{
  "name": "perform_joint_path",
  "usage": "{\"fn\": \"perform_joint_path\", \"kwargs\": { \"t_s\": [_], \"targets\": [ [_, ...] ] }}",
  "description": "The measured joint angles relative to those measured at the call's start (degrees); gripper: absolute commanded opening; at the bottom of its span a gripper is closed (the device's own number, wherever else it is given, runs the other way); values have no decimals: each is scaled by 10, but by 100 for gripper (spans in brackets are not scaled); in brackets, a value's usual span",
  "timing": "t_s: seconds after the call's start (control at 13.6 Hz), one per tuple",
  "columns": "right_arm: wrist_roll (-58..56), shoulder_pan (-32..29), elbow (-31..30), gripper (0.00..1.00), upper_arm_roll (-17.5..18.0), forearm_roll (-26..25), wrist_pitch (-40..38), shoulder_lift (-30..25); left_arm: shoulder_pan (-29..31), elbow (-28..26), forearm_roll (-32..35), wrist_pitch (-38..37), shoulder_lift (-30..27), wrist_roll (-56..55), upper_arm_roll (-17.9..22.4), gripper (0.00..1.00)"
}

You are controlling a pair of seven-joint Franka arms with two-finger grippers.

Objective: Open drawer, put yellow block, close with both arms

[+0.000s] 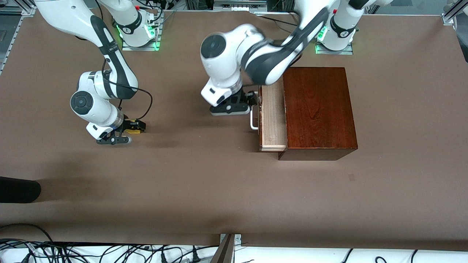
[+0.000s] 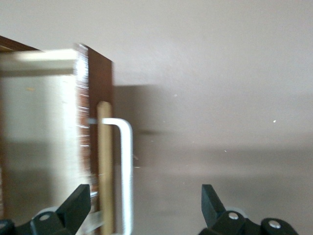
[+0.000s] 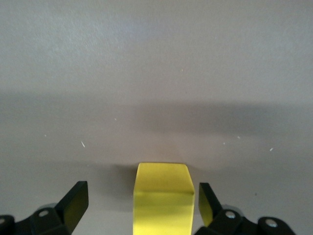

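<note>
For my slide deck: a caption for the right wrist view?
Open right gripper straddling the yellow block on the table.

Front view evenly lit, bright overhead light, sharp. Soft arm shadows on table [image 1: 219, 190] falling toward 6 o'clock. Green LED glow at arm bases. Left wrist view motion-blurred, drawer [image 2: 44, 137] smeared. Right wrist view soft; yellow block [image 3: 163, 198] crisp, broad shadow band.

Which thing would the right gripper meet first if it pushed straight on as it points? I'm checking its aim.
Probably the small bright yellow cube, which sits between the open right gripper fingers; then the brown table.
</note>
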Motion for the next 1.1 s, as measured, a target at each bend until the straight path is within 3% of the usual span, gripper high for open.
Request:
{"fn": "perform_joint_path", "kwargs": {
  "t_s": [0.29,0.66,0.81,1.1],
  "targets": [
    [0,0,-10,100,0,0,1,0,95,1,-38,-85,-86,86,2,100],
    [0,0,-18,98,0,0,10,1,207,1,-64,-137,-142,242,7,100],
    [-1,-1,-32,82,-1,0,37,4,218,-4,-93,-144,-160,274,31,100],
    [-8,-2,-44,21,-1,0,55,10,237,-58,-155,-143,-223,409,132,100]
  ]
}}
